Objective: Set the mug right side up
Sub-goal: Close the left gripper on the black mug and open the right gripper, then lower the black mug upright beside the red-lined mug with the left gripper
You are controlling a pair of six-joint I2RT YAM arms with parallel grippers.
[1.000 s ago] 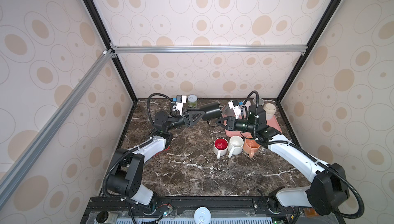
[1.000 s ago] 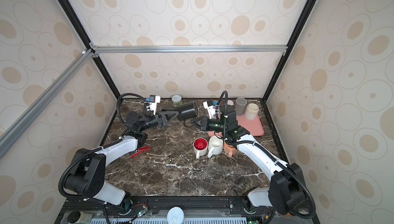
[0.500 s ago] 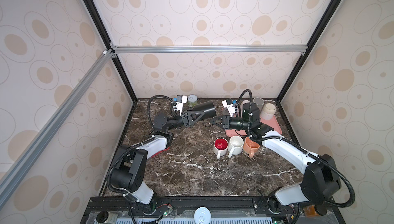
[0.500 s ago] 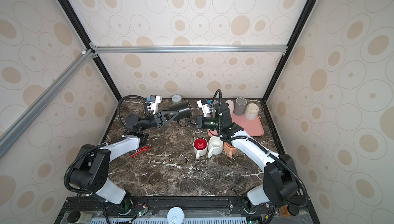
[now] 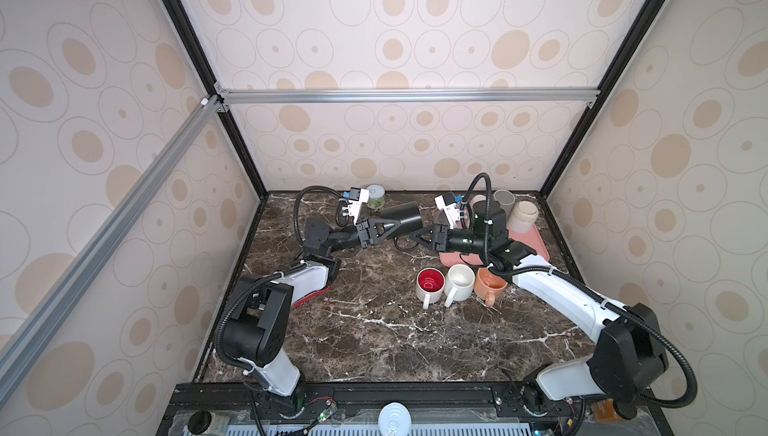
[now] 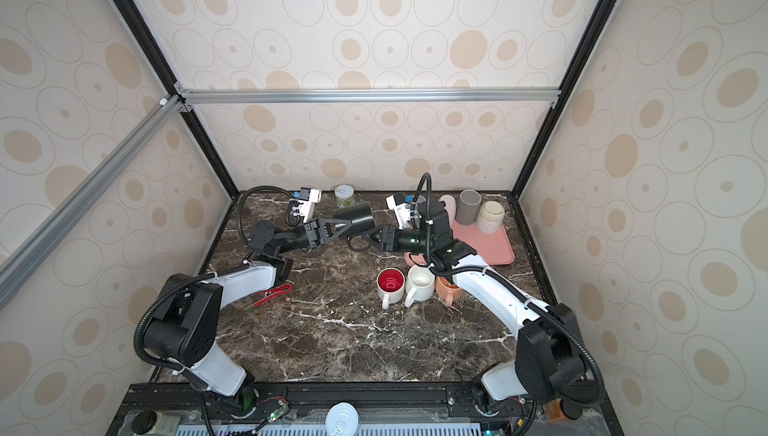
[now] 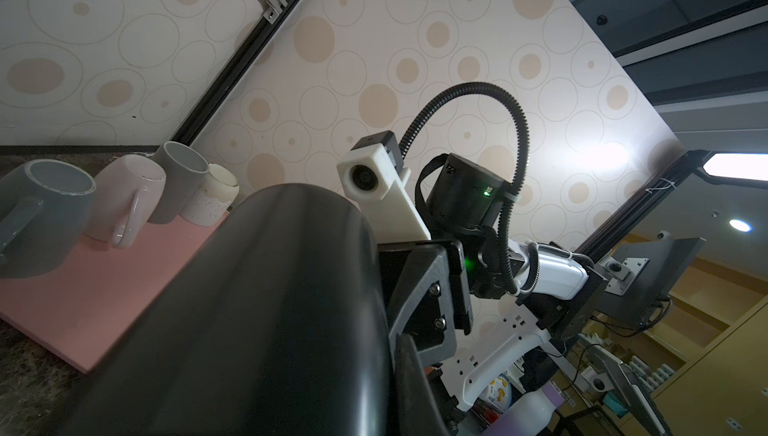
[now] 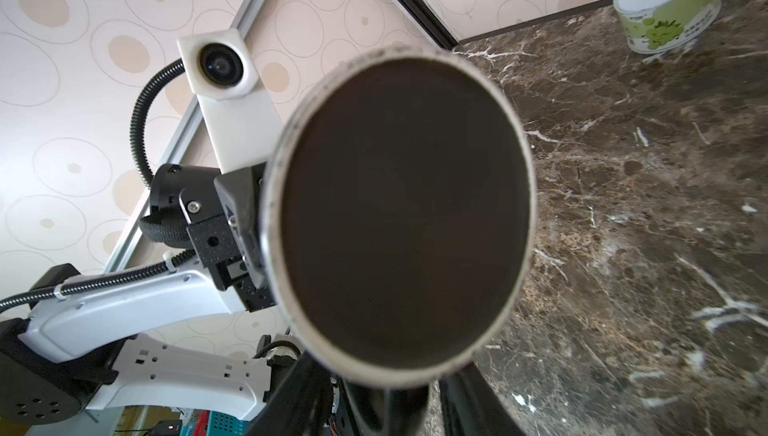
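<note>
A: Where's the black mug (image 5: 402, 214)?
B: Off the desk (image 5: 374, 330) — it lies sideways in the air near the back edge, a little left of the middle.
A: Who has it?
B: The left claw (image 5: 390, 227), pressed tight onto its wall.
A: And the right claw (image 5: 412, 237)?
B: Spread, one finger either side of the handle (image 8: 386, 409) — the right wrist view shows gaps on both sides. The handle hangs below the mug's body.

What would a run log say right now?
black mug: airborne, sideways | left tool: shut on mug | right tool: open by handle | status: not upright
</note>
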